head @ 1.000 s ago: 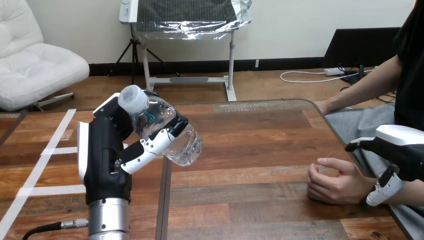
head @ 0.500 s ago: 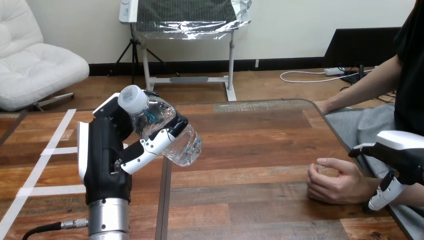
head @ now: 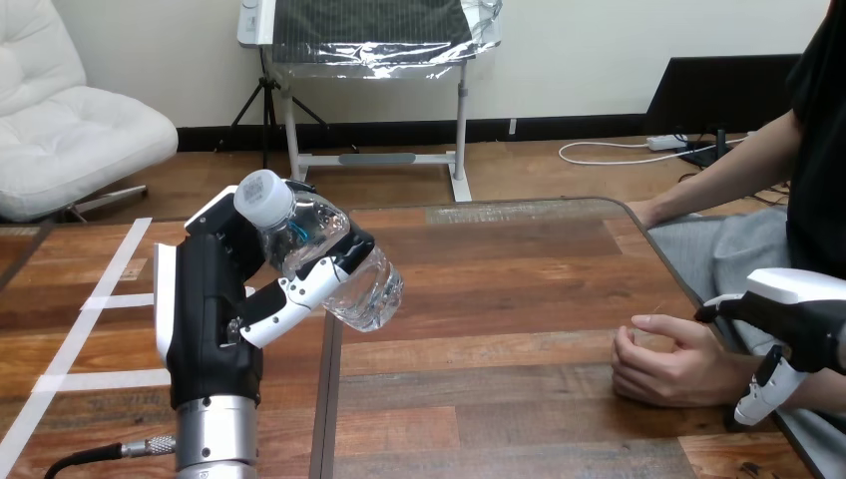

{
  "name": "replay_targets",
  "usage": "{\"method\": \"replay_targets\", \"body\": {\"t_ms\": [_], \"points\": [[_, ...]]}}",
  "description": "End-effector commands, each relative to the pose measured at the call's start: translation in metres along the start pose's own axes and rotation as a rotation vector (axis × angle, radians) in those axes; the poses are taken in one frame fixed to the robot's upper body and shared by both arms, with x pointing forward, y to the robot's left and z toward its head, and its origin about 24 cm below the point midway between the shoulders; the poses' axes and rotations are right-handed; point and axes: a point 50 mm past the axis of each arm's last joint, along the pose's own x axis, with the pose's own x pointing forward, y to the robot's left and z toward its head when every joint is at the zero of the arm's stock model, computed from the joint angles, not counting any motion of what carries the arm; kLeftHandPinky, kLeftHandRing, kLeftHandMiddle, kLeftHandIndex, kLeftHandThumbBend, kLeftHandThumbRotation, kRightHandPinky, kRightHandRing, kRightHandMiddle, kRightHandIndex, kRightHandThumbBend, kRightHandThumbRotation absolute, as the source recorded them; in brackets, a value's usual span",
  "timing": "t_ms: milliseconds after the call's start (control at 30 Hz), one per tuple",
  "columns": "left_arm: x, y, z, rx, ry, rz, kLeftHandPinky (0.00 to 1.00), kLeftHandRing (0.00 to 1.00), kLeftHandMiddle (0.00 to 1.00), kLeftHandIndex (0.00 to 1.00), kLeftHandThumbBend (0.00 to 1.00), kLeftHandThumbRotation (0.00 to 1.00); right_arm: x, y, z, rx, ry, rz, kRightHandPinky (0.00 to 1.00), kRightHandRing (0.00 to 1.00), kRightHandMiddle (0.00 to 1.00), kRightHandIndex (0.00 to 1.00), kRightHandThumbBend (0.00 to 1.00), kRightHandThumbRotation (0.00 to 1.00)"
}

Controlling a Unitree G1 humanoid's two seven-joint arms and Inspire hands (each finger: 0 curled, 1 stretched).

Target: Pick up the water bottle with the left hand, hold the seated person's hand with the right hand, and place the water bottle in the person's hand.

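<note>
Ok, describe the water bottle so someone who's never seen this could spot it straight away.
At the left of the wooden table, the robot's left hand stands upright on its silver forearm. Its fingers curl round the water bottle, held tilted off the tabletop, white cap up-left. It is the only clear, see-through thing there.

The right hand (head: 795, 305) runs off the view's edge.
</note>
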Motion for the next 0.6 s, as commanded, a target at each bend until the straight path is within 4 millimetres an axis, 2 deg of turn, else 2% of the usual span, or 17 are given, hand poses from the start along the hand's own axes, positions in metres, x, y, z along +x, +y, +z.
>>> {"method": "replay_targets", "body": {"t_ms": [0,567], "points": [[0.013,-0.003,0.014,-0.031,-0.095,-0.004,0.47,0.44,0.45,0.50,0.63,0.00,-0.003,-0.031,0.004,-0.065,0.019,-0.070,0.84,0.93,0.95,0.91,0.70,0.01],[0.013,-0.003,0.014,-0.019,-0.092,-0.003,0.46,0.44,0.45,0.50,0.63,0.00,0.013,-0.026,0.001,-0.094,0.019,-0.050,0.80,0.90,0.91,0.88,0.71,0.00]]}}
